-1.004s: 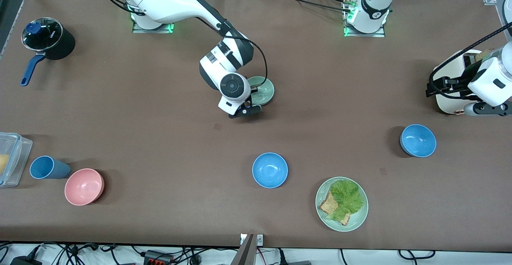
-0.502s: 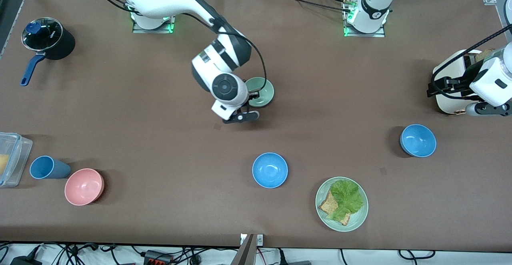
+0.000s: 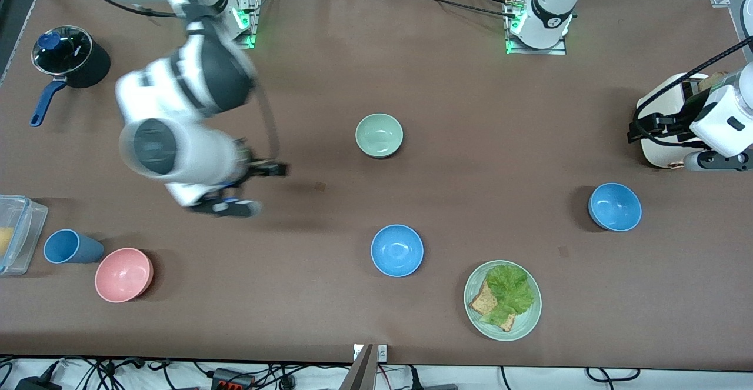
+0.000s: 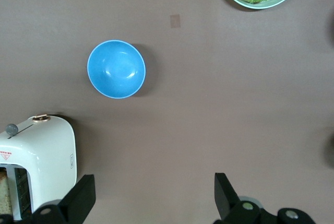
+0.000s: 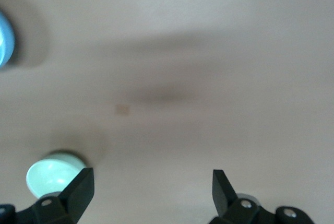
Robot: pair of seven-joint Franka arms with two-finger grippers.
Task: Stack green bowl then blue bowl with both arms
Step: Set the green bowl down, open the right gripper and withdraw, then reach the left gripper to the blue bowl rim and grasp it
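The green bowl [image 3: 379, 135] stands upright and alone on the table's middle; it also shows in the right wrist view [image 5: 51, 175]. One blue bowl [image 3: 397, 250] sits nearer the front camera than the green bowl. A second blue bowl [image 3: 615, 206] sits toward the left arm's end and shows in the left wrist view [image 4: 116, 69]. My right gripper [image 3: 255, 188] is open and empty, up over bare table away from the green bowl, as the right wrist view [image 5: 151, 192] shows. My left gripper [image 3: 638, 128] waits open and empty beside the toaster, as its wrist view [image 4: 151, 198] shows.
A white toaster [image 3: 656, 150] stands at the left arm's end. A pale green plate [image 3: 526, 319] with lettuce and bread lies near the front edge. A pink bowl [image 3: 123, 274], blue cup [image 3: 70, 247], clear container [image 3: 15, 234] and black pot [image 3: 70, 57] are at the right arm's end.
My right gripper left the green bowl's rim and swung quickly away toward the right arm's end of the table. The green bowl stays in place. The left arm has not moved.
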